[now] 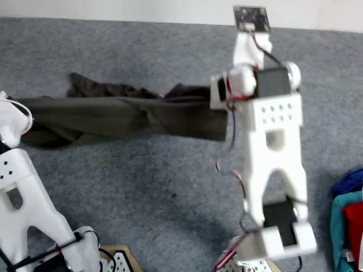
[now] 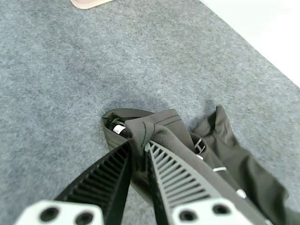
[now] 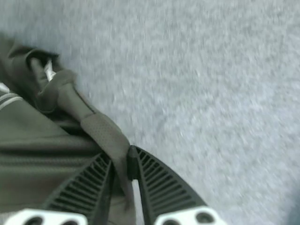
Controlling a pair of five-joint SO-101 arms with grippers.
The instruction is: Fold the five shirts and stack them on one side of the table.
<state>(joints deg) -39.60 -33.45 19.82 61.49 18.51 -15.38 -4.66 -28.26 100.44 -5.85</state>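
Observation:
A dark olive shirt hangs stretched between both arms over the grey table. At the table's left edge my left gripper is shut on one end of the shirt, the cloth pinched between its black ribbed fingers. Right of centre my right gripper is shut on the other end of the shirt, a fold of cloth squeezed between its fingers. The right arm hides that end from above. Several folded shirts, blue, teal and red, lie stacked at the right edge.
The white wall borders the table's far edge. A tan board lies by the left arm's base at the front. Bare grey cloth stretches in front of the hanging shirt.

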